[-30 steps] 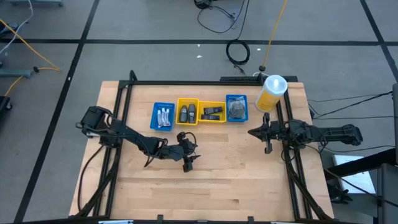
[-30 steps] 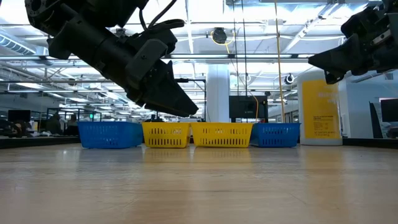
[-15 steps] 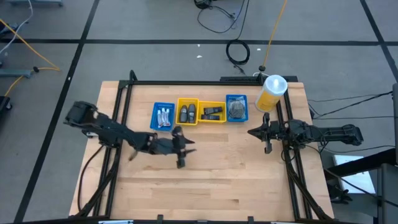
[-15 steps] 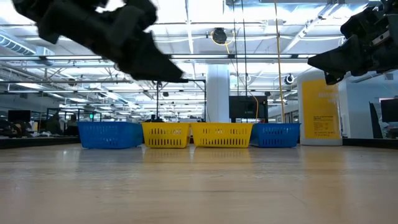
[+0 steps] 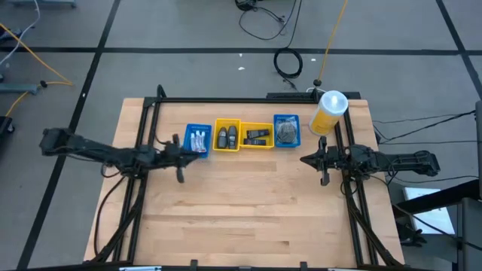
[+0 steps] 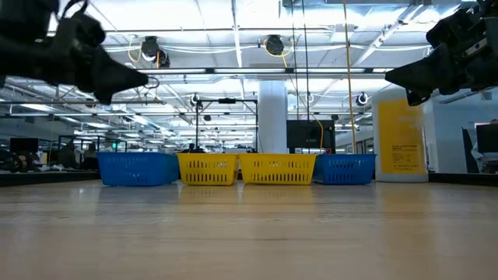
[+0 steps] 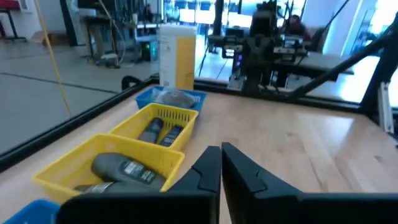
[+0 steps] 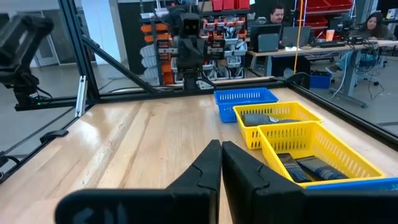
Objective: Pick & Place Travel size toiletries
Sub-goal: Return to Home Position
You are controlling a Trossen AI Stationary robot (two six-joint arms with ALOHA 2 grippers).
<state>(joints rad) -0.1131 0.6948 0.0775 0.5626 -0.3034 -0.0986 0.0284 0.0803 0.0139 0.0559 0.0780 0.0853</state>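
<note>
Along the far side of the wooden table (image 5: 256, 203), the travel size toiletries lie sorted in ribbed plastic baskets: white tubes (image 5: 198, 141) in the left blue basket (image 5: 188, 129), dark rounded bottles (image 5: 227, 137) and flat black packets (image 5: 257, 136) in the yellow baskets (image 6: 208, 167), and grey wrapped discs (image 5: 285, 132) in the right blue basket (image 5: 296, 119). Your left gripper (image 7: 221, 149), fingers together on nothing, hangs just beside the left blue basket. I judge that a low swing could clip its light mesh wall and skid it over the smooth boards, while your right gripper (image 8: 221, 144), likewise closed and empty, waits near the tall yellow bottle (image 5: 329, 113).
</note>
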